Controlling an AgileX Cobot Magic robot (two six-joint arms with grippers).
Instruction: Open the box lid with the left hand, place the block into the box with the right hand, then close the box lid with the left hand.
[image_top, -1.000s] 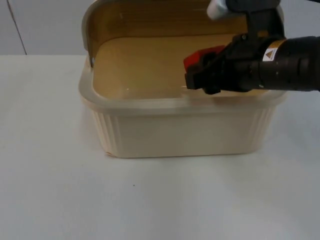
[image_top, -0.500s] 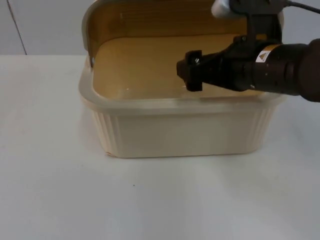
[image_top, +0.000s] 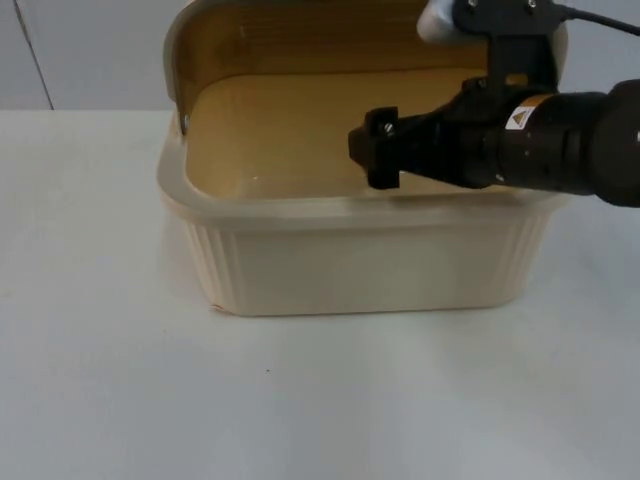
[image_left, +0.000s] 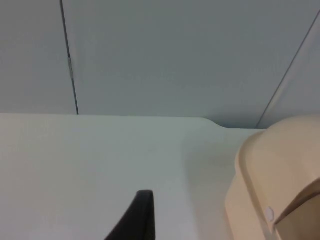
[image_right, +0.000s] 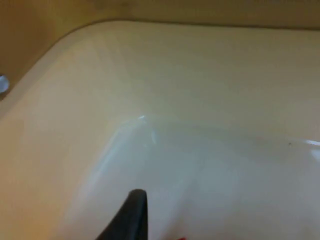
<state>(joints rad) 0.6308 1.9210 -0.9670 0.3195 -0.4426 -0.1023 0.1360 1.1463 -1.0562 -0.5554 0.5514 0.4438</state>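
A cream plastic box (image_top: 360, 262) stands on the white table with its lid (image_top: 300, 38) tipped up at the back. My right gripper (image_top: 372, 150) reaches in over the box's right half, just above the rim. In the right wrist view a black fingertip (image_right: 132, 215) hangs over the box's pale floor (image_right: 200, 150), and a sliver of the red block (image_right: 181, 238) shows beside it. From the top view the block is hidden behind the gripper. My left gripper (image_left: 142, 220) waits over the bare table, left of the box's rounded corner (image_left: 270, 180).
The grey partition wall (image_left: 175, 55) rises behind the table's far edge. White table top (image_top: 300, 400) lies in front of the box and to its left.
The right gripper has moved left and turned over the box interior. The red block, plainly visible in it a second ago, is now hidden behind it in the top view.
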